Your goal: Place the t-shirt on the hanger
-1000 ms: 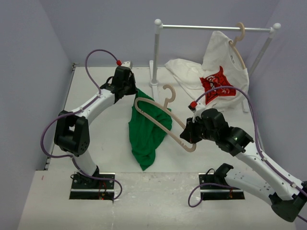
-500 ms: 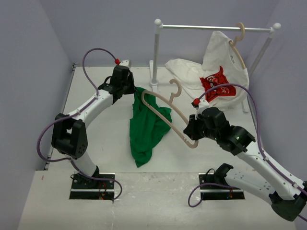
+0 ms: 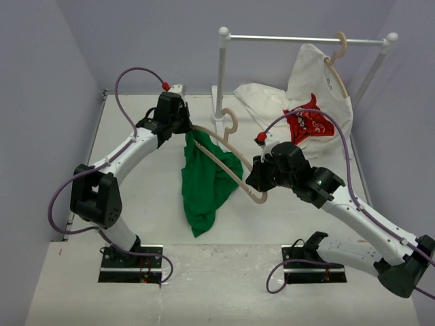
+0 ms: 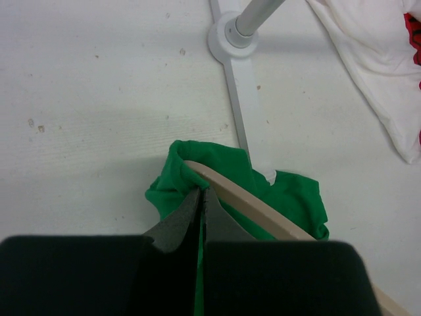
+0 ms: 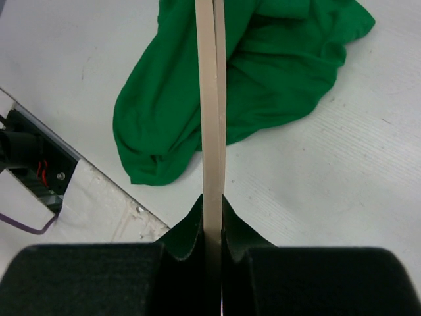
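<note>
Right gripper (image 5: 212, 204): clamped on the near end of the hanger (image 5: 212, 99), whose pale wooden bar runs away edge-on from between its fingers
T-shirt (image 3: 204, 183): green and bunched, strung up from the left gripper (image 4: 200, 194), its lower folds lying on the white table (image 3: 149, 197) toward the arm bases
Hanger: slanting from the right gripper toward the left one, far shoulder tucked into the green cloth, hook curling beside the rack's foot
Left gripper: fingers pinched together on a fold of the t-shirt, touching the hanger's tip
Clothes rack (image 3: 221, 75): white, standing at the table's far side
White shirt (image 3: 316, 85): red graphic, hung from the rail on a second hanger (image 3: 338, 58), well apart from the t-shirt
</note>
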You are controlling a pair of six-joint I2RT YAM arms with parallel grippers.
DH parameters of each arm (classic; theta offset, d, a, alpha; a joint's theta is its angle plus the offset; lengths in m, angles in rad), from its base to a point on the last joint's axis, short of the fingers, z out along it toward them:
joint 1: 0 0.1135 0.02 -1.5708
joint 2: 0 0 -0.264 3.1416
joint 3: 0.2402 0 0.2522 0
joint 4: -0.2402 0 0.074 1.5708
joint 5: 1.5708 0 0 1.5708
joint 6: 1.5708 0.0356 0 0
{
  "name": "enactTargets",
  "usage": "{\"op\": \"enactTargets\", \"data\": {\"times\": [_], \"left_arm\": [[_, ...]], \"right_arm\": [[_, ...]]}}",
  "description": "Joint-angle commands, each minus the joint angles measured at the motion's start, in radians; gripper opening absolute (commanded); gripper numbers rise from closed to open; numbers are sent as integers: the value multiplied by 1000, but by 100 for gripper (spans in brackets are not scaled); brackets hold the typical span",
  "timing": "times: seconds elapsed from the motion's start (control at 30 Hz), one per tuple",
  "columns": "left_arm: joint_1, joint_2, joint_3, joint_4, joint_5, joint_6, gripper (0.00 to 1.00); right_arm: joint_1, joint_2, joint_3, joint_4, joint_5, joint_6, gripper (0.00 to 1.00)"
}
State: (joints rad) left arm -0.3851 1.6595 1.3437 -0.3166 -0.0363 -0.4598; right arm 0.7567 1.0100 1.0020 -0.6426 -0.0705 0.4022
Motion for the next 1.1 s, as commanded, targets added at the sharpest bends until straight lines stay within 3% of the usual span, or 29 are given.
{"op": "enactTargets", "data": {"times": [0.0,0.43,0.57,0.77,1.07], "left_arm": [[11,-55,26,-6,-40,30,0],[12,-58,9,-50,-189,25,0],[12,-93,2,-45,-118,30,0],[11,-155,-56,8,22,-2,0],[12,-220,-82,-14,-96,-8,0]], "right_arm": [[15,-3,50,93,-72,-11,0],[20,-41,-15,44,-129,-38,0],[20,-26,-30,90,-93,-30,0],[20,64,29,248,18,-26,0],[29,174,215,216,246,-80,0]]}}
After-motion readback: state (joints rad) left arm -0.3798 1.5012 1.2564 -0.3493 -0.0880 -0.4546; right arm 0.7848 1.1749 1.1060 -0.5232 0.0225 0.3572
